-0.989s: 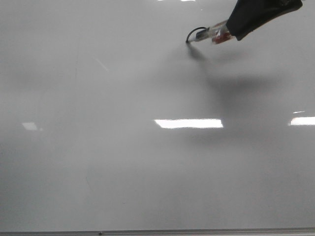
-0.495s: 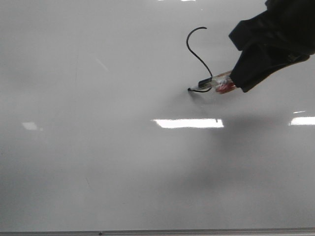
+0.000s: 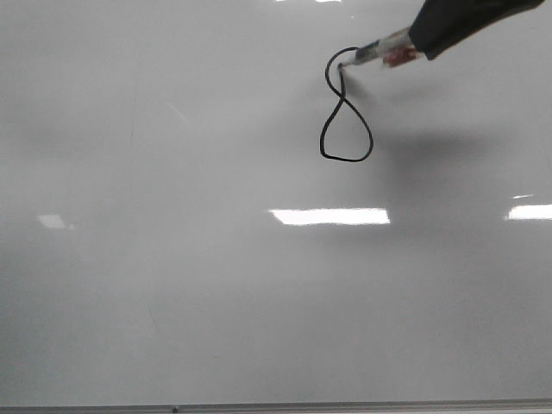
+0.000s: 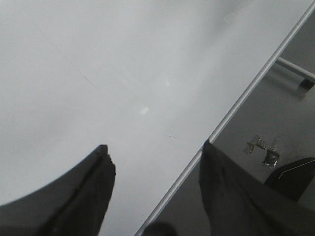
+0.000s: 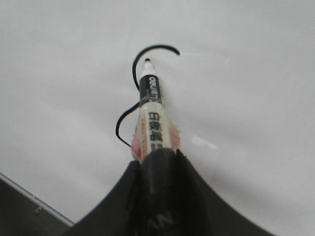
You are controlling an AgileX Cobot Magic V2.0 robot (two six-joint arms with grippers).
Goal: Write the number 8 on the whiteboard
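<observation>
The whiteboard (image 3: 216, 285) fills the front view. A thin black number 8 (image 3: 345, 108) is drawn at its upper right, with a wide lower loop and a narrow open upper loop. My right gripper (image 3: 423, 39) is shut on a black-and-white marker (image 3: 371, 57) whose tip touches the upper loop. In the right wrist view the marker (image 5: 151, 110) sticks out of the gripper (image 5: 157, 160), its tip on the 8's curved line (image 5: 140, 61). My left gripper (image 4: 155, 150) is open and empty over the board's frame edge (image 4: 246, 93).
Bright rectangular light reflections (image 3: 329, 216) lie across the board's middle. Faint grey scratch marks (image 3: 179, 112) show at the left. The board's near frame edge (image 3: 276, 407) runs along the bottom. Beyond the edge, the left wrist view shows a dark floor (image 4: 275, 118).
The right gripper moved the marker from the lower loop's bottom back up. The lower loop is now closed and the line crosses up to the upper hook.
</observation>
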